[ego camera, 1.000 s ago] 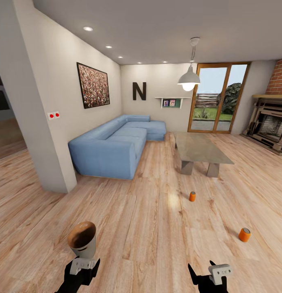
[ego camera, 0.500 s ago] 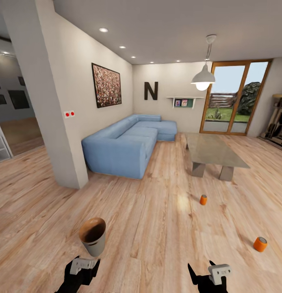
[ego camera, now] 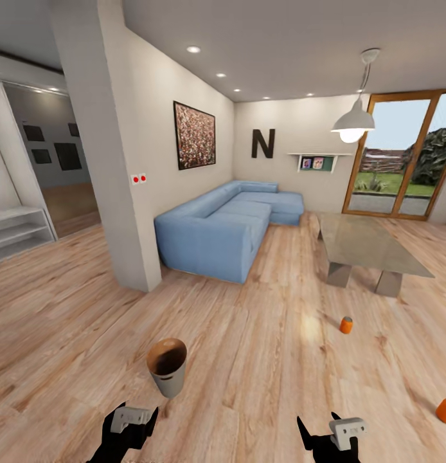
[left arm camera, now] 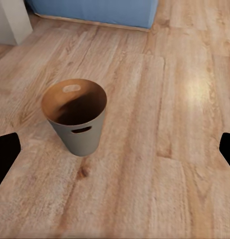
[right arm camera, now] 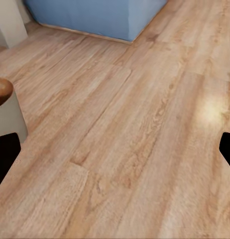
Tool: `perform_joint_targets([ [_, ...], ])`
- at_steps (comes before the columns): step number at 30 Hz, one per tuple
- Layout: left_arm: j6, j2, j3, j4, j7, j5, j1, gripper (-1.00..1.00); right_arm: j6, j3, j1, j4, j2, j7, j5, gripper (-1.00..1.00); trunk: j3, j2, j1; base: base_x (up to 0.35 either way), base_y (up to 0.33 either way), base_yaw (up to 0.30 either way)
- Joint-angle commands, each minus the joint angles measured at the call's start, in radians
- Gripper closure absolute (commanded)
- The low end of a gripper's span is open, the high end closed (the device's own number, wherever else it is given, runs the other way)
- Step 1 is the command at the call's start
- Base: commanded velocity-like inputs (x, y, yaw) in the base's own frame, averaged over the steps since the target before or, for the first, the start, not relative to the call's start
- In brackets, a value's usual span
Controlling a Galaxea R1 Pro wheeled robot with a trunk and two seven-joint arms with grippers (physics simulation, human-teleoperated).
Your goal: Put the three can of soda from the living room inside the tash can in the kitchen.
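The tash can (ego camera: 167,368), grey outside and coppery brown inside, stands upright on the wood floor of the living room, just ahead of my left gripper (ego camera: 138,413). The left wrist view has the tash can (left arm camera: 77,124) close in front of the left gripper (left arm camera: 115,152), whose fingers are wide apart and hold nothing. My right gripper (ego camera: 316,424) is open and empty too, with the tash can (right arm camera: 5,107) at the side of its wrist view. Two orange cans of soda stand on the floor, one (ego camera: 346,325) near the coffee table, one (ego camera: 445,410) at the right edge. The kitchen is out of view.
A blue corner sofa (ego camera: 216,231) stands ahead against the wall, and a stone coffee table (ego camera: 367,247) to its right. A thick wall pillar (ego camera: 117,193) rises left of the sofa. Beyond it a passage leads to a room with dark pictures on its grey wall.
The whole picture has slid to the right, so the camera has turned left. The fireplace has left the view and the passage at the left has come in. Both grippers look unchanged.
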Motion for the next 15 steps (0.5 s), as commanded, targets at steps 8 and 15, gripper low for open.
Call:
perform_joint_targets([
  [8,-0.001,0.000,0.000,0.000,0.000,0.000,0.000,-1.00,0.000,0.000,0.000,0.000,0.000,0.000,0.000,-1.00,0.000,0.000,0.000,0.000,0.000,0.241],
  [15,-0.001,0.000,-0.001,0.000,0.000,0.000,0.000,-1.00,0.000,0.000,0.000,0.000,0.000,0.000,0.000,-1.00,0.000,0.000,0.000,0.000,0.000,0.242],
])
